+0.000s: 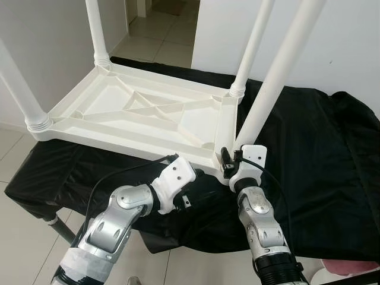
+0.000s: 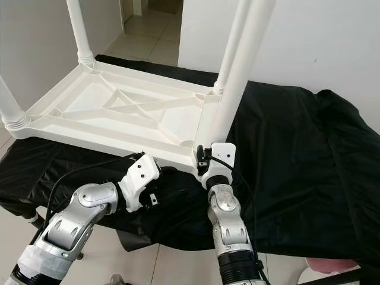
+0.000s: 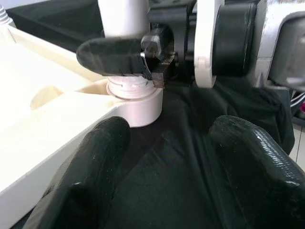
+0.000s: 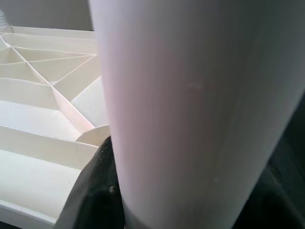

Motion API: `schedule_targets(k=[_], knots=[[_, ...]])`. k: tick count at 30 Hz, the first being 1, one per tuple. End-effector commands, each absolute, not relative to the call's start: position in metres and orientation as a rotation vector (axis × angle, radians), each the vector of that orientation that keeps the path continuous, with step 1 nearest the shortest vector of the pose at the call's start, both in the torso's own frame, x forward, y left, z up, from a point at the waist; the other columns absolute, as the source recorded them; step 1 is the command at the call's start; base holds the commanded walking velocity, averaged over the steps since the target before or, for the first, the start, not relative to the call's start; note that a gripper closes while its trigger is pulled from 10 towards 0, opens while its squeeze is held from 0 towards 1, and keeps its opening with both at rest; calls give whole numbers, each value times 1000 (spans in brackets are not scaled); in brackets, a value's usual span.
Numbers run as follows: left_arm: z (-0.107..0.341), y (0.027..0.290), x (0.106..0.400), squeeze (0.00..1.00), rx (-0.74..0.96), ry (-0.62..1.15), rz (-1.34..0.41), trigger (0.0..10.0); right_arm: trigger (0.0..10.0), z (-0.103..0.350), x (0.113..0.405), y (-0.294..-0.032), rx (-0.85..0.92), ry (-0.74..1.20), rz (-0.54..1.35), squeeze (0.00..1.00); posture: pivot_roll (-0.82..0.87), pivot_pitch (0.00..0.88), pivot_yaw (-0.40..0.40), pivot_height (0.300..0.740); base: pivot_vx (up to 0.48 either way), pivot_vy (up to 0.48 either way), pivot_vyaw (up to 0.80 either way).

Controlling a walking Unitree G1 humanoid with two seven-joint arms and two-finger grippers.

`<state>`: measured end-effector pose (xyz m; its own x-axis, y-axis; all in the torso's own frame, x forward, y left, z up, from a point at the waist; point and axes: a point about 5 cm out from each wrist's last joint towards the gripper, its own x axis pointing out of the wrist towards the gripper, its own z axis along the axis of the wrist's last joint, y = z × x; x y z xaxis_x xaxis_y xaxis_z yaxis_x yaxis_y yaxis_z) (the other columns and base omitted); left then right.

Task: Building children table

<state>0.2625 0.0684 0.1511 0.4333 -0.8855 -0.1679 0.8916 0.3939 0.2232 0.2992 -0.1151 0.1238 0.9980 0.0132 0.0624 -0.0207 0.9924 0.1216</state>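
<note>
The white plastic table top point(image 1: 142, 113) lies upside down across the middle of the head views, its ribbed underside facing up, on a black cloth point(image 1: 309, 160) that drapes a low stand. Four white legs rise from its corner sockets: one at the upper left point(image 1: 97, 29), one at the far left edge point(image 1: 21, 89), one at the upper centre point(image 1: 252, 44), and the nearest leg point(image 1: 279, 71) slanting up from the lower centre to the top right.

The right gripper point(image 1: 228, 160) sits at the foot of that nearest leg, at the table top's near right corner. From the head one black finger shows just left of the white wrist block. The left wrist view shows more: one black finger point(image 3: 114, 57) of the right gripper lies pressed across the leg just above the threaded collar and the round socket point(image 3: 138, 102). The right wrist view has the leg point(image 4: 200, 109) close up with a dark finger point(image 4: 95, 191) against its side, so the fingers are clamped on the leg.

The left gripper point(image 3: 169, 171) hovers low over the cloth just beside the table top's near edge, its two fingers spread apart with nothing between them.

Pale tiled floor point(image 1: 166, 35) runs away at the upper left, and white walls point(image 1: 332, 41) stand behind. A pink object point(image 1: 350, 267) peeks in at the lower right corner.
</note>
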Motion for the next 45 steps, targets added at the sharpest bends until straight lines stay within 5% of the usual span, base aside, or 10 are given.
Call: schedule_targets(k=[1, 16, 17, 35, 45], knots=[[153, 67, 261, 0, 299, 15, -1099, 10000, 10000, 111, 288, -105, 225, -15, 8, 1000, 54, 38, -88, 740, 0, 0, 0], [155, 64, 263, 0, 290, 2, -1087, 10000, 10000, 118, 289, -122, 236, -62, 191, 1000, 44, 22, -98, 740, 0, 0, 0], [155, 64, 263, 0, 291, 1, -1087, 10000, 10000, 118, 288, -126, 200, -70, 238, 0, 42, 20, -100, 740, 0, 0, 0], [153, 67, 263, 0, 300, 10, -1085, 10000, 10000, 126, 306, -169, -1, -72, 581, 0, 43, 19, -100, 740, 0, 0, 0], [153, 67, 263, 0, 305, 8, -1087, 10000, 10000, 129, 321, -165, -70, -54, 671, 0, 47, 15, -93, 740, 0, 0, 0]])
